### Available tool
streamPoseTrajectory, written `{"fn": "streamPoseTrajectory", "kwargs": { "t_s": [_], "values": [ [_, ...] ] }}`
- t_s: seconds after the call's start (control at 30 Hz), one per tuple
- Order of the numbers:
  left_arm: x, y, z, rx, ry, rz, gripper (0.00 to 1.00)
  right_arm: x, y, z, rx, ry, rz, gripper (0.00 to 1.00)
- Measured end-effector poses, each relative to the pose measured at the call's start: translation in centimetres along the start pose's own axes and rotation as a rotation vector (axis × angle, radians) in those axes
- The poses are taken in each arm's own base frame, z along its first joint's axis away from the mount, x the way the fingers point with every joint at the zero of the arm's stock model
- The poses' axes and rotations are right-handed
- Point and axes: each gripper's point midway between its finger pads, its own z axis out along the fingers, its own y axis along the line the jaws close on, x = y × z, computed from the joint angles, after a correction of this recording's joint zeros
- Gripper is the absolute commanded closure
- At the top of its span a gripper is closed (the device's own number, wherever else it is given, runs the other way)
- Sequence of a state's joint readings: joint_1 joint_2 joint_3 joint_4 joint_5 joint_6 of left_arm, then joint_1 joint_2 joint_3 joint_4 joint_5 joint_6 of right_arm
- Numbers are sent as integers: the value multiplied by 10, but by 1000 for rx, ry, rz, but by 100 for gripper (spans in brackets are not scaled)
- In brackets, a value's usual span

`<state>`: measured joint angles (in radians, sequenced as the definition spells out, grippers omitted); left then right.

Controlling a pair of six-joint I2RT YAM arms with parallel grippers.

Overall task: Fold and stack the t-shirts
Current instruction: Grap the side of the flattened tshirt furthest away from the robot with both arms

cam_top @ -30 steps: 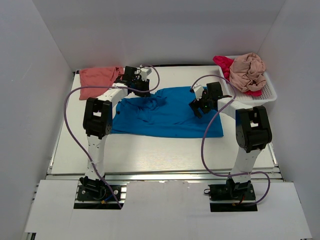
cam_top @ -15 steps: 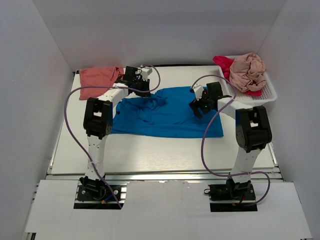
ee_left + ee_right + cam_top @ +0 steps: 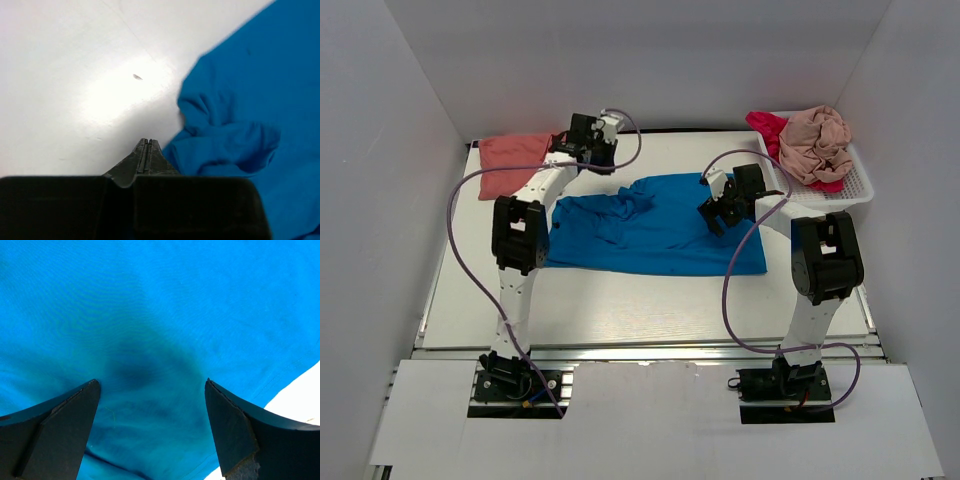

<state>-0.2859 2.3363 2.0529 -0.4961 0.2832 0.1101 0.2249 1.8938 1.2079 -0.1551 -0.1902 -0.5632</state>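
**Desk:** Start at the grippers. What are your two hands doing?

**Operator:** My left gripper (image 3: 145,142) has its fingers pressed flat together with nothing between them. It hangs over bare table (image 3: 75,75), and the tips don't touch it. My right gripper (image 3: 151,384) is spread wide and has nothing pinched in it. Only blue cloth lies under the gap, with a dark shadow on it. I can't tell whether those tips press on the cloth.

**Desk:** So where is the blue one from each hand?

**Operator:** The blue t-shirt (image 3: 650,225) is directly below my right gripper, which sits over the shirt's right part. From my left gripper, a bunched fold of it lies just beside the tips, on their right. It is one shirt, spread across the middle of the table. It lies smooth toward my right hand and rumpled toward my left.

**Desk:** Count the rest for me.

**Operator:** There are four shirts in all.
- The salmon-coral t-shirt (image 3: 515,155) lies on the table just to the outer, left side of my left gripper.
- The beige-pink t-shirt (image 3: 817,142) is beyond my right gripper, out to its right and farther back. It is crumpled on top of the fourth shirt.
- The magenta-red t-shirt (image 3: 767,128) is underneath it, with only part showing.

Those last two are both in the one white basket (image 3: 855,185). That makes two shirts on the table and two in the basket.
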Motion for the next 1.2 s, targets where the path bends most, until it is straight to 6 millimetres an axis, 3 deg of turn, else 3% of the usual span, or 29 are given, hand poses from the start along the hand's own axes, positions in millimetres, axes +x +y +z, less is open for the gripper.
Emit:
{"fn": "streamPoseTrajectory", "kwargs": {
  "t_s": [0.2, 0.23, 0.27, 0.3, 0.37, 0.47, 0.67, 0.73, 1.03, 1.2],
  "values": [
    [-56, 41, -29, -119, -129, 22, 100, 0, 0, 0, -1, 0, 0, 11],
    [-60, 46, -33, -128, -140, 18, 91, 0, 1, 0, -3, 0, 0, 11],
    [-62, 49, -37, -133, -146, 14, 56, 0, 1, 0, -4, -1, 0, 11],
    [-62, 54, -41, -139, -149, 9, 41, 0, 1, 0, -4, -1, 0, 11],
    [-56, 59, -44, -136, -146, -11, 29, 0, 1, 0, -4, -1, 0, 11],
    [-28, 50, -43, -92, -94, -58, 19, 0, 1, 0, -4, -1, 0, 11],
    [50, 17, -22, 32, 56, -160, 25, 0, 1, 0, -4, -1, 0, 11],
    [61, 8, -19, 65, 82, -196, 25, 0, 1, 0, -4, -1, 0, 11],
    [38, -13, -14, 158, 7, -246, 26, -1, 3, 1, -7, -1, -5, 11],
    [14, -27, -8, 198, -39, -235, 33, -3, 6, 2, -11, -2, -10, 11]
  ]
}}
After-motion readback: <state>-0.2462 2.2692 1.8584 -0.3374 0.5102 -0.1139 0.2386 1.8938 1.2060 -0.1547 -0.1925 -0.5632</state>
